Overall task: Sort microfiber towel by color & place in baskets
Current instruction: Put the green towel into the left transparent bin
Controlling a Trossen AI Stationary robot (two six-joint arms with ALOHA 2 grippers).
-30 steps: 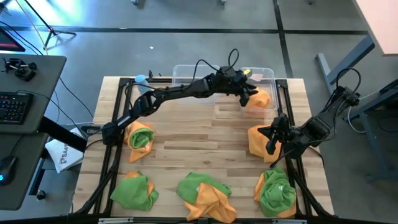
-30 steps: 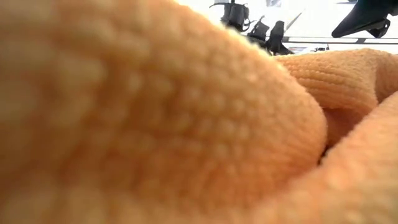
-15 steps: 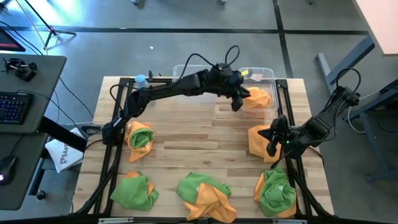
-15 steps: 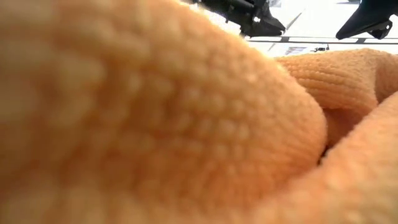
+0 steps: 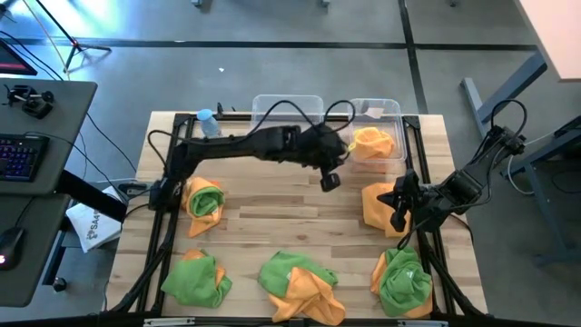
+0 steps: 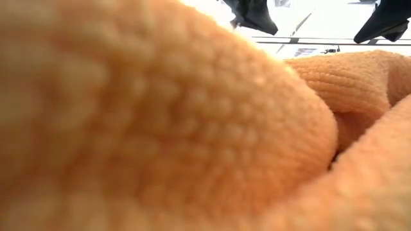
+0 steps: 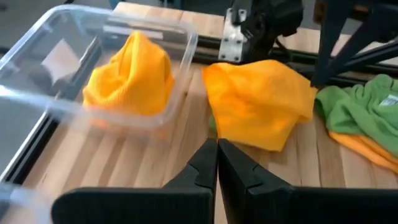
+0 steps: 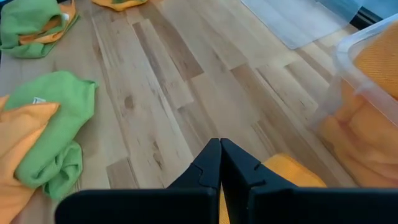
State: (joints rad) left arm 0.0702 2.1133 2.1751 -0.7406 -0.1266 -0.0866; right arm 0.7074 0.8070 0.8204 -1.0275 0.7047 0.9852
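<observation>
Change since earlier: the left gripper (image 5: 329,181) has come back from over the narrower basket (image 5: 396,113) at the far right of the table toward the middle, and its fingers, spread a moment ago, are now pressed together on nothing; an orange towel (image 5: 374,143) lies in that basket.
Left gripper now: empty, fingers touching, above bare wood just left of the narrower basket.
Right gripper: (image 5: 396,214) fingers together, holding nothing, over the orange towel at the right edge (image 5: 379,205); it waits there.
Baskets: the wider basket (image 5: 264,103) sits far centre, just left of the narrower one, and looks empty.
Towels left on the table: an orange and green bundle at the left (image 5: 203,197), a green bundle near left (image 5: 194,277), a mixed bundle near centre (image 5: 301,283), a green towel near right (image 5: 404,281).
Doing the step well: my judgement is that the next orange piece should be picked alone. Spread the fingers before descending, pinch a raised fold, and lift slowly so that a tangled green cloth falls away.
Hard to make out: the low view is filled by orange cloth pressed close to the lens. How the mixed bundles are tangled cannot be told.
</observation>
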